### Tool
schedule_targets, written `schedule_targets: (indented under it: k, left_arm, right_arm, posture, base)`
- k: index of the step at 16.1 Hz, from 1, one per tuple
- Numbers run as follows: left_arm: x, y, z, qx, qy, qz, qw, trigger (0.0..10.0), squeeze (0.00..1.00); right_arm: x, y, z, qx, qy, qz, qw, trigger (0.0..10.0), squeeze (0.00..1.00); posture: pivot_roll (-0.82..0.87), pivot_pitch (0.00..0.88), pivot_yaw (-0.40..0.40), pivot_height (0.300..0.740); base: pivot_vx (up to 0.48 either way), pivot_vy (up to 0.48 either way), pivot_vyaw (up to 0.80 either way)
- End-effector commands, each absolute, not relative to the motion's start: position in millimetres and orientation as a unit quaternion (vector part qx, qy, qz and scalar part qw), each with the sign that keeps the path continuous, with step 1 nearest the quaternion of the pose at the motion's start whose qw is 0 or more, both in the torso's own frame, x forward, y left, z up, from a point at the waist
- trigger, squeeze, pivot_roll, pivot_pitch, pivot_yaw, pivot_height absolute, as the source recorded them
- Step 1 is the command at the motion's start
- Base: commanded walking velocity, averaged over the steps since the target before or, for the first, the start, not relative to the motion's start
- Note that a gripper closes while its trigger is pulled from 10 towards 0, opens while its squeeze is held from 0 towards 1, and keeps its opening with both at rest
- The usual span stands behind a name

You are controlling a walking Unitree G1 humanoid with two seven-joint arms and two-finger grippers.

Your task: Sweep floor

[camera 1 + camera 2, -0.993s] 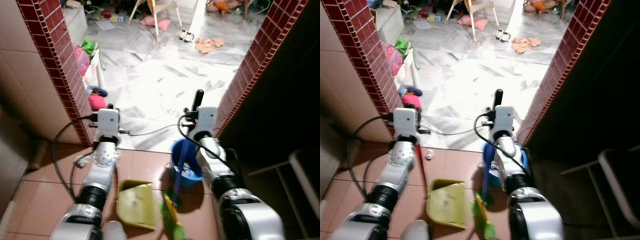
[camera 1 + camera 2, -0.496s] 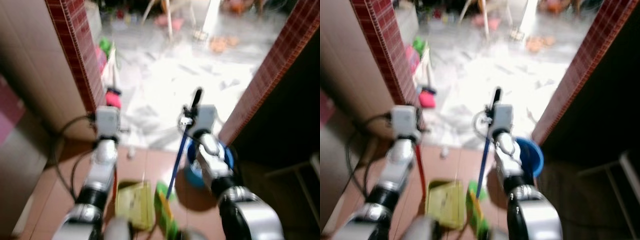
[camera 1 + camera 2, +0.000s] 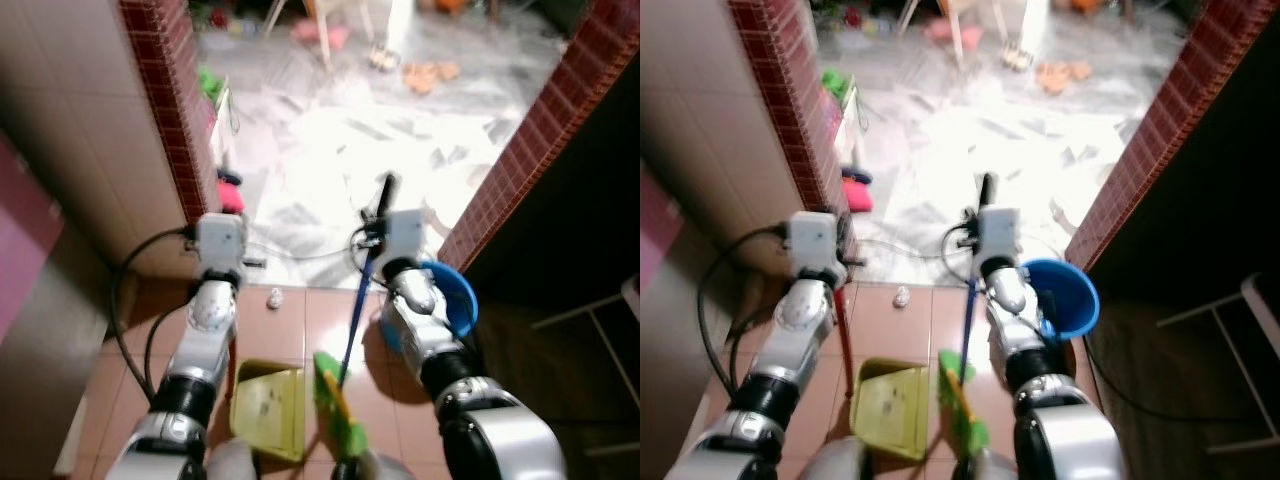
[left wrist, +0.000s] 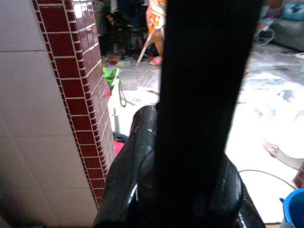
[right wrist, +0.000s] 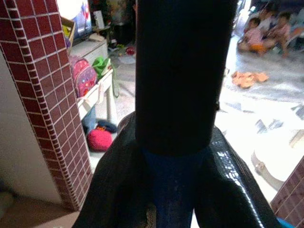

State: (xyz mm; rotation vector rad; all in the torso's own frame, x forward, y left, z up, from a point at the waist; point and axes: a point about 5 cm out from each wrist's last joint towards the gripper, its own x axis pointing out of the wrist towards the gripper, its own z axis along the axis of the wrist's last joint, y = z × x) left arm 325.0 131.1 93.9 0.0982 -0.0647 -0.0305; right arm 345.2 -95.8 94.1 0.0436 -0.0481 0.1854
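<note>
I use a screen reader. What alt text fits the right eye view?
The robot's right gripper holds a blue-handled green broom; its left gripper holds a red-handled yellow dustpan, both on brown tiles. A blue bucket stands at right before a cluttered marble room.

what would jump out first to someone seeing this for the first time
The broom, with its blue handle in the right pincer and its green head on the brown tiles beside the yellow dustpan. Then the blue bucket at the red brick pillar, and the bright marble floor beyond.

One broom, one dustpan, one bucket.
</note>
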Motion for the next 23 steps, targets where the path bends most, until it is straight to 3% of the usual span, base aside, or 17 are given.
schedule_targets:
  k: [1, 4, 8, 11, 14, 19, 23]
  left_arm:
    - [327.7, 135.3, 107.2, 0.056, -0.062, 0.003, 0.997, 10.0, 0.00]
    - [328.6, 140.7, 116.0, 0.059, -0.087, 0.027, 0.994, 10.0, 0.00]
    - [326.8, 140.2, 112.5, 0.018, -0.082, 0.000, 0.997, 10.0, 0.00]
    - [326.1, 138.2, 110.4, 0.055, -0.070, 0.004, 0.996, 10.0, 0.00]
    - [325.3, 136.8, 111.7, 0.057, -0.078, 0.000, 0.995, 10.0, 0.00]
    - [324.6, 140.0, 109.6, 0.051, -0.068, 0.005, 0.996, 10.0, 0.00]
    - [325.4, 137.9, 107.6, 0.052, -0.060, 0.004, 0.997, 10.0, 0.00]
  right_arm:
    - [348.3, -86.8, 103.8, 0.020, -0.041, 0.103, 0.994, 10.0, 0.00]
    - [349.4, -86.6, 106.1, 0.017, -0.046, 0.103, 0.993, 10.0, 0.00]
    - [347.5, -80.0, 106.9, 0.002, -0.052, 0.120, 0.991, 10.0, 0.00]
    - [347.1, -80.9, 105.7, 0.006, -0.050, 0.111, 0.993, 10.0, 0.00]
    - [348.7, -82.9, 108.3, 0.014, -0.053, 0.101, 0.993, 10.0, 0.00]
    - [368.1, -103.3, 157.9, -0.029, -0.150, 0.039, 0.987, 10.0, 0.00]
    - [372.7, -102.6, 175.9, -0.029, -0.180, 0.041, 0.982, 10.0, 0.00]
  posture:
    - [0.06, 0.047, -0.095, 0.740]
    - [0.06, 0.047, -0.095, 0.740]
    - [0.06, 0.036, -0.098, 0.740]
    - [0.06, 0.036, -0.098, 0.740]
    - [0.06, 0.050, -0.095, 0.740]
    - [0.06, 0.061, -0.094, 0.740]
    - [0.06, 0.060, -0.095, 0.740]
  base:
    - [0.000, 0.000, 0.00]
    - [0.000, 0.000, 0.00]
    - [0.000, 0.000, 0.31]
    - [0.000, 0.000, 0.77]
    - [0.000, 0.000, 0.00]
    - [0.000, 0.000, 0.00]
    - [0.000, 0.000, 0.00]
